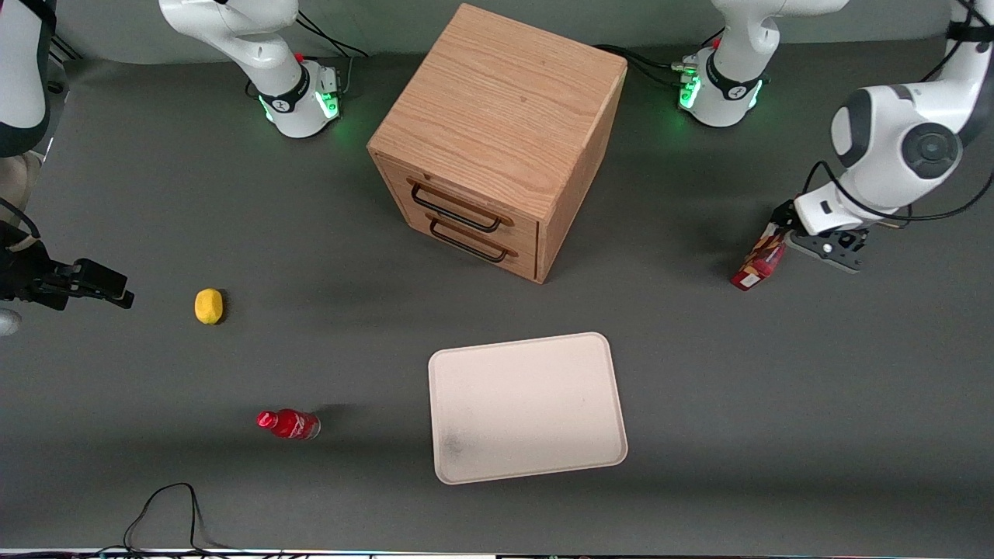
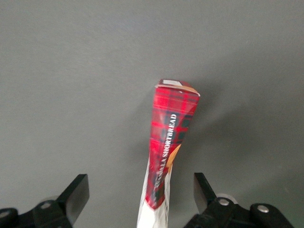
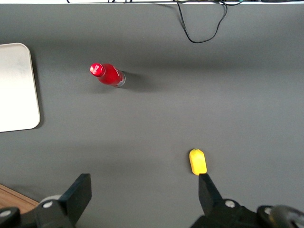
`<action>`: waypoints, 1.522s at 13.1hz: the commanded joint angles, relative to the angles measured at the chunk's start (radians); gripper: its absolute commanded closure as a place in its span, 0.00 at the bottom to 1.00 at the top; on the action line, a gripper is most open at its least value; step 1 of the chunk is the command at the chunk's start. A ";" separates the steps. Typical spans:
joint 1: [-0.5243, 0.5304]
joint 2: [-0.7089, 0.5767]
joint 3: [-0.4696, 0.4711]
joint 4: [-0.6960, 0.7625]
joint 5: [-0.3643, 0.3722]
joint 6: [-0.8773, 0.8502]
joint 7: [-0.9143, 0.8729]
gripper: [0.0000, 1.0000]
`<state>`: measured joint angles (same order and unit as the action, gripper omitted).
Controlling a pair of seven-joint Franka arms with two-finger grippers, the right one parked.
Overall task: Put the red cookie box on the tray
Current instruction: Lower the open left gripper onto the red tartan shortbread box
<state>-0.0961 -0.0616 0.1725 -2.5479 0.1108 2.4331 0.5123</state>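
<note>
The red cookie box (image 1: 755,264) stands tilted on one end on the grey table, toward the working arm's end. My left gripper (image 1: 784,233) is at its upper end. In the left wrist view the gripper (image 2: 140,183) is open, and the box (image 2: 168,128) rises between the two spread fingers with a gap on each side. The cream tray (image 1: 528,407) lies flat nearer the front camera than the box, in front of the cabinet, with nothing on it. Its edge also shows in the right wrist view (image 3: 16,85).
A wooden two-drawer cabinet (image 1: 497,132) stands mid-table. A yellow lemon (image 1: 208,305) and a small red bottle (image 1: 289,424) lie toward the parked arm's end. A black cable (image 1: 167,512) loops at the table's front edge.
</note>
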 commanded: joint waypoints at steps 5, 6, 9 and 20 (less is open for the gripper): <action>-0.013 0.081 0.005 -0.092 0.021 0.227 0.009 0.05; -0.013 0.085 0.007 -0.092 0.021 0.228 0.009 0.22; -0.016 0.098 0.022 -0.092 0.021 0.228 0.011 1.00; -0.028 0.081 0.025 0.341 -0.087 -0.335 0.014 1.00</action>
<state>-0.1016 0.0226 0.1931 -2.3831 0.0821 2.2766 0.5228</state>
